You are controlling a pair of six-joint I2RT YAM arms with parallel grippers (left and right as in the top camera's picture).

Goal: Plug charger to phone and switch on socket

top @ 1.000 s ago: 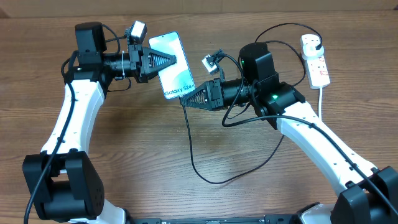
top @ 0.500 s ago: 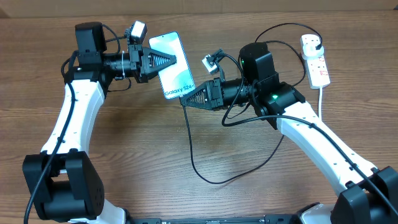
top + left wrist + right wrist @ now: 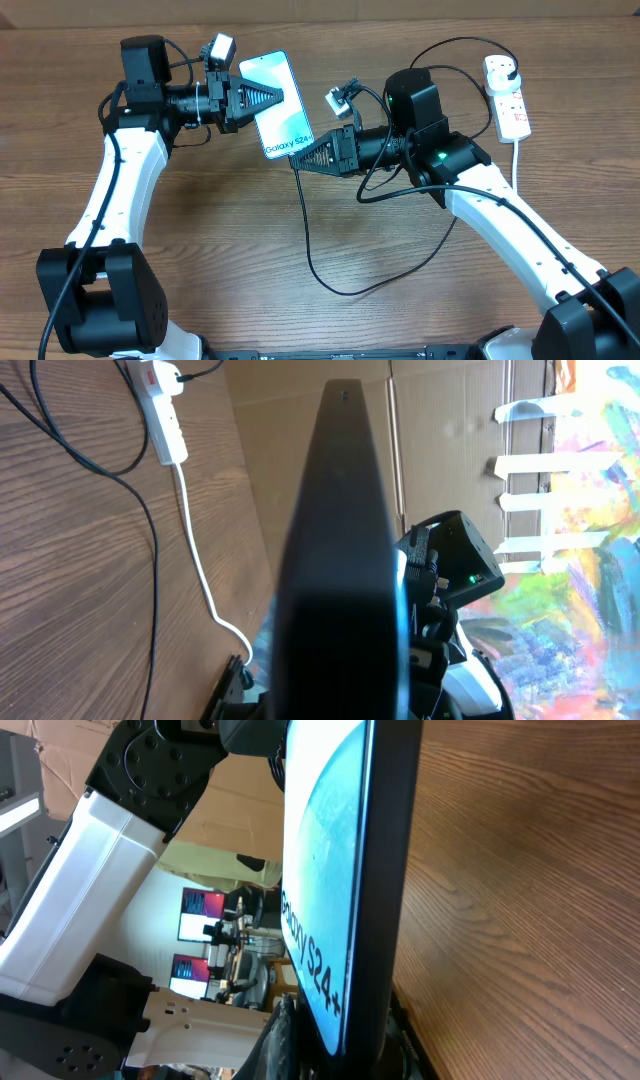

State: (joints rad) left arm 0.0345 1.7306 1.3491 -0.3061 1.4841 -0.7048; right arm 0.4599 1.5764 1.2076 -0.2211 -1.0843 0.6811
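Note:
The phone (image 3: 277, 108), its teal screen lit, is held above the table with my left gripper (image 3: 283, 97) shut on its upper part. In the left wrist view only the phone's dark edge (image 3: 340, 540) shows. My right gripper (image 3: 299, 160) is shut at the phone's bottom end. The charger's black cable (image 3: 306, 235) drops from those jaws and loops over the table. The connector tip is hidden. The right wrist view shows the phone (image 3: 325, 870) at a slant, rising from between the jaws. The white socket (image 3: 507, 98) lies at the far right with a black plug (image 3: 503, 68) in it.
The socket's thick white lead (image 3: 517, 160) runs toward the front behind my right arm. Black cable slack lies on the table (image 3: 200, 250) in front of the right arm. Cardboard panels stand along the table's far edge.

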